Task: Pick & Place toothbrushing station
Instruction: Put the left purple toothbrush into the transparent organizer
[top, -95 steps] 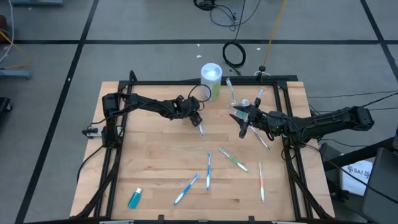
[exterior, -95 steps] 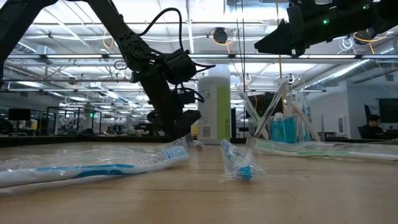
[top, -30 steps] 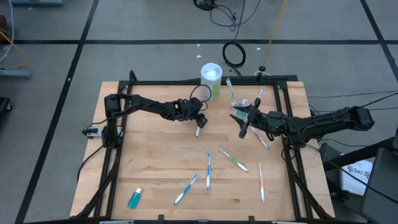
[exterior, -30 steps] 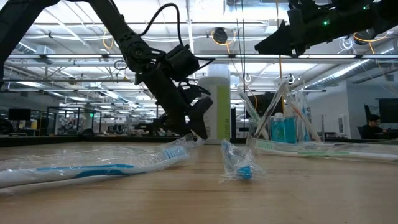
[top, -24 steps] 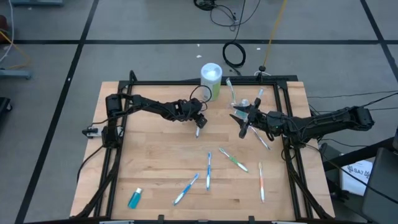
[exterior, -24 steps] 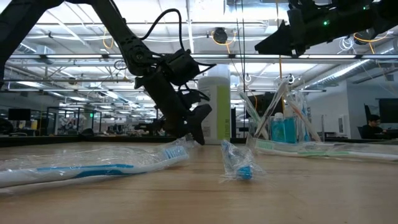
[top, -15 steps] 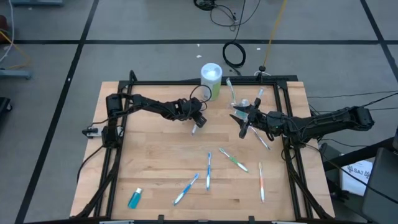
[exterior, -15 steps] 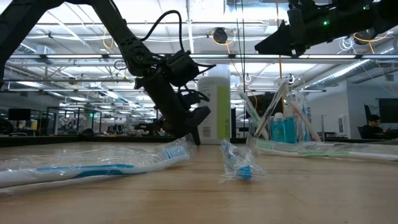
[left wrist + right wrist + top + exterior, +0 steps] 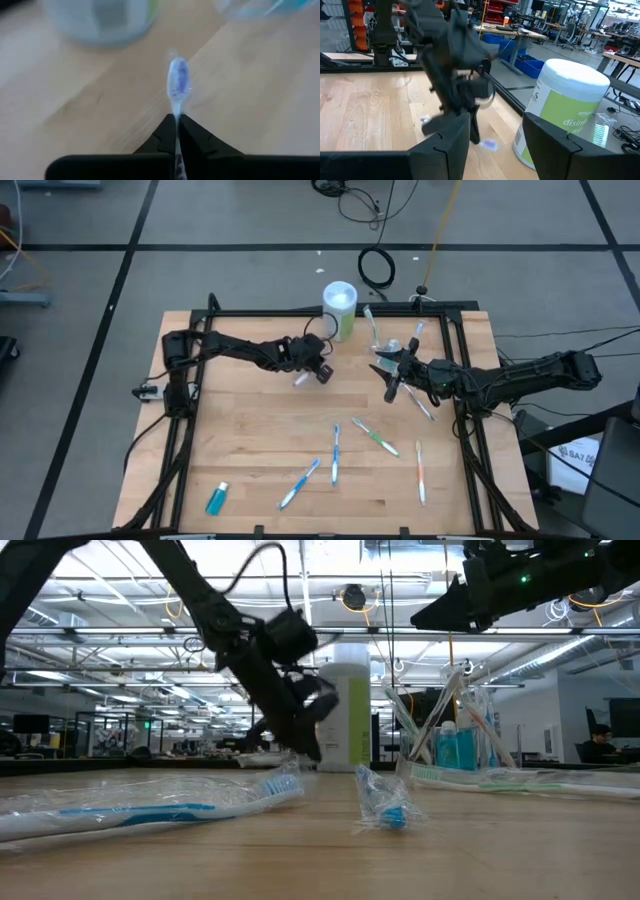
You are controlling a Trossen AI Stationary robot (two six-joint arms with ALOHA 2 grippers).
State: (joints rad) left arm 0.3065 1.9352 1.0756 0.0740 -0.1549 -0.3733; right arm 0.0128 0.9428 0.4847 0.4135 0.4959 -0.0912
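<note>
Toothbrushes are what I am sorting today, and most of them are not put away yet. My left gripper (image 9: 177, 120) has its two fingers pressed tight on one toothbrush (image 9: 178, 82), with the blue bristle head poking out in front. From above I see that gripper (image 9: 318, 370) near the back of the table (image 9: 250, 440), just in front of the big white and green wipes tub (image 9: 339, 306).

My right gripper (image 9: 392, 375) waits near the back right, close to the clear cup (image 9: 393, 347). Its fingers are spread apart and they hold nothing.

Some things are already standing in the cup. In the low view I can see a few brushes and teal-blue tubes leaning in it (image 9: 455, 740). So I think part of the job is done.

A lot is left, though. Four toothbrushes lie on the wood toward the front: a blue one (image 9: 335, 452), a green one (image 9: 376, 437), an orange one (image 9: 420, 472) and another blue one (image 9: 298, 484). One more (image 9: 424, 408) lies under the right arm. A teal tube (image 9: 217, 498) sits alone at the front left corner, well apart from the rest.

I guess the brush I am holding goes into the cup next. Then the others need to follow, one at a time.
</note>
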